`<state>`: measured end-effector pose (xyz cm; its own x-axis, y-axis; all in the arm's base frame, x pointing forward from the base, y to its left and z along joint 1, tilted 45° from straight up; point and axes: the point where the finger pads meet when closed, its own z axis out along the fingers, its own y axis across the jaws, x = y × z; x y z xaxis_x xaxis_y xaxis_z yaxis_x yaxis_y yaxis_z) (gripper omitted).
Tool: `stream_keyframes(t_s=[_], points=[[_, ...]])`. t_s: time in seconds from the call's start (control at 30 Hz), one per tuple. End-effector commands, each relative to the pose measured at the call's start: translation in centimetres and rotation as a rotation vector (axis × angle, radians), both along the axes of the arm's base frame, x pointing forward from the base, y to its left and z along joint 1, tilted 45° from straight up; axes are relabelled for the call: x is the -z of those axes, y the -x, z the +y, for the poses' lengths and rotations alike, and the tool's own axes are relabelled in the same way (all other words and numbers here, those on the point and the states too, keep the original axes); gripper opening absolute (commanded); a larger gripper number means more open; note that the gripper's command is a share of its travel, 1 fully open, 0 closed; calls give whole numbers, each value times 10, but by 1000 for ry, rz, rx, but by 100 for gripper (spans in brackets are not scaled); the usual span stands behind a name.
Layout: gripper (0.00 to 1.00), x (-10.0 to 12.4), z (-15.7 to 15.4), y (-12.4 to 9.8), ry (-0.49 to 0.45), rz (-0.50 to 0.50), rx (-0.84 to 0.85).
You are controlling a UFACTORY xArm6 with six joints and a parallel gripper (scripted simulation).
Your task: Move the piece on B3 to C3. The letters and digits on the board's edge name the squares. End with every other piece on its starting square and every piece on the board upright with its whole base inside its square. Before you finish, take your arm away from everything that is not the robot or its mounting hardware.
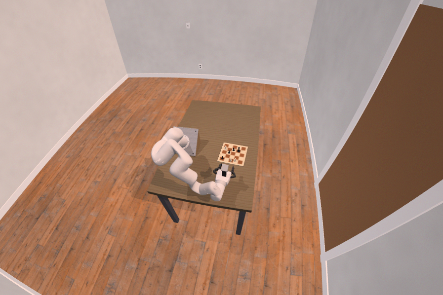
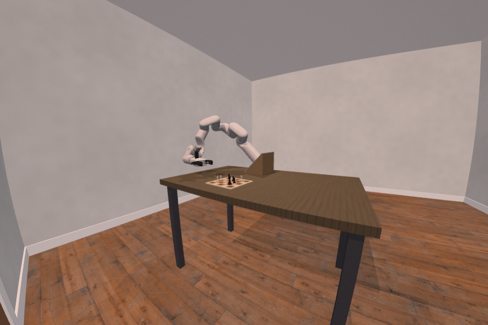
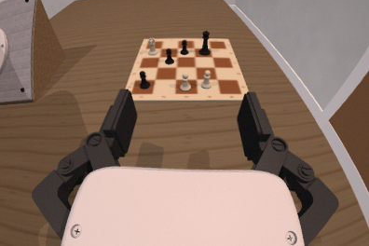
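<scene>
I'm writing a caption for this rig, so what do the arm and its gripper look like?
The arm is glossy off-white, built from rounded tube-like segments with bulging joints, and no loose cables show. The gripper is black: two flat rectangular fingers on jointed links with round pivot pins. Its pale pinkish-white wrist housing has rounded corners and small screws near the corners. No lettering is visible.

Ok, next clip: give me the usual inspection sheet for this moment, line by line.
Surface: brown wooden table on dark legs; the arm's wedge-shaped mount stands on it.
Job's things: small chessboard flat on the table, four black and three white pieces, all upright; edge letters unreadable.
Clutter: nothing seen.
Grippers: gripper open, holding nothing, above the table short of the board's near edge.
Cables: nothing seen.
Surroundings: plank floor, plain walls, brown panel on one wall.
</scene>
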<state>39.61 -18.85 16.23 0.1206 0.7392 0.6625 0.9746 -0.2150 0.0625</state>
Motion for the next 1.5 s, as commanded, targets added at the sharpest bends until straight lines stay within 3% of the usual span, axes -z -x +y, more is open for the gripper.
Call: stream_keyframes(t_s=[0.0,0.27,0.5,0.67,0.77,0.9,0.97,1.0,1.07,1.2,1.33,1.37,1.47], points=[[100,-27,25,-4,3,-2,0],[100,-41,38,-7,3,-2,0],[100,-32,40,-5,17,11,-36],[100,9,70,4,129,100,-294],[100,9,70,4,134,103,-305],[100,46,94,13,229,158,-531],[100,46,94,13,264,180,-609],[100,58,101,15,281,184,-653],[100,58,101,15,317,206,-735],[100,81,115,16,386,226,-903],[100,81,115,16,422,243,-984],[100,91,121,14,474,256,-1107],[100,100,128,10,517,264,-1213]])
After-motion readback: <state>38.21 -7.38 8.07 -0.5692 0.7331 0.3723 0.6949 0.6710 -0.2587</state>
